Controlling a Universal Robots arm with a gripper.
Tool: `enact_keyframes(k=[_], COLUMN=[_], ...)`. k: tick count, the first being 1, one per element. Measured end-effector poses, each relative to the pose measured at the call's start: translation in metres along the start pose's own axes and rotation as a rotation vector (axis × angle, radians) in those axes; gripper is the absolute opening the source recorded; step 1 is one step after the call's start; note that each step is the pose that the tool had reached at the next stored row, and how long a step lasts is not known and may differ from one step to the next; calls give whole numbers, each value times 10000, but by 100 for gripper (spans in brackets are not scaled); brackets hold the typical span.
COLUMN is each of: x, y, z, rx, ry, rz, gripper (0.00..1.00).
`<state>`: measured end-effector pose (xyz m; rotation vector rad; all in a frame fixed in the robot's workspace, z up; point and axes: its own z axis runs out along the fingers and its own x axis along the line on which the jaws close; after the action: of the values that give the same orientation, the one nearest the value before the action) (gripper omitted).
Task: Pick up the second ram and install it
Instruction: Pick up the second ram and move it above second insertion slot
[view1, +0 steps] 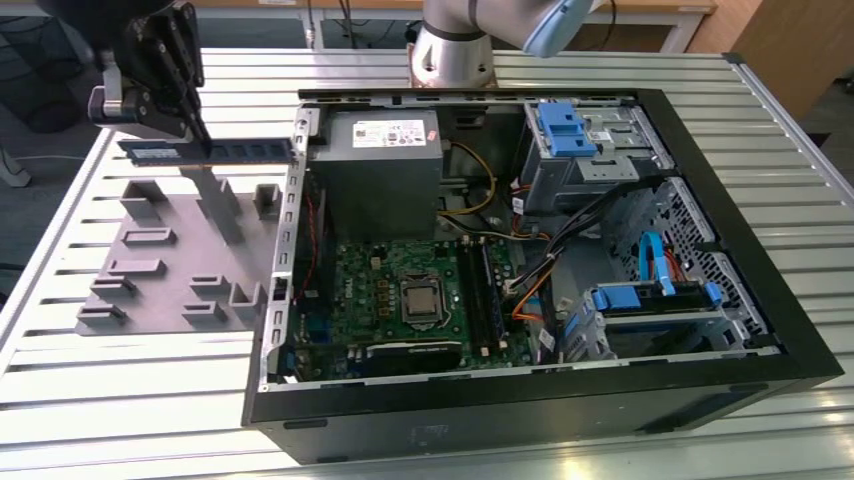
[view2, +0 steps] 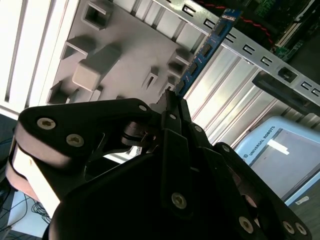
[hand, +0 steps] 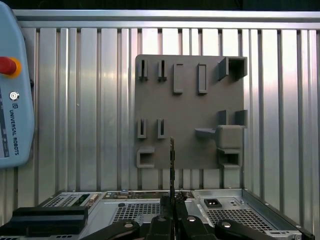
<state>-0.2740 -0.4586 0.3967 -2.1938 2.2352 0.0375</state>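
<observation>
The second ram (view1: 251, 148) is a long blue stick with black chips. It hangs level in the air above the grey holder plate (view1: 147, 270), at the exterior view's left, just outside the open computer case (view1: 747, 300). My gripper (view1: 198, 138) is shut on it from above, near its middle. In the second wrist view the ram (view2: 205, 47) runs out from the closed fingertips of my gripper (view2: 172, 100) toward the case wall. In the first wrist view the ram (hand: 172, 160) shows edge-on above the gripper (hand: 172, 202), over the plate (hand: 190, 107).
Inside the case lie the green motherboard (view1: 387, 290) with its long black slots (view1: 483, 290), the grey power-supply box (view1: 380, 170) and blue drive brackets (view1: 567, 130). The arm's base (view1: 451, 55) stands behind the case. A teach pendant (hand: 12, 100) lies on the slatted table.
</observation>
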Motion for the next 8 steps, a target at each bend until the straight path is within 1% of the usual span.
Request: enact_keyframes(k=[8], x=[-1], y=[-52], z=[0], rx=[0], ry=[0], rz=[0], gripper=[14])
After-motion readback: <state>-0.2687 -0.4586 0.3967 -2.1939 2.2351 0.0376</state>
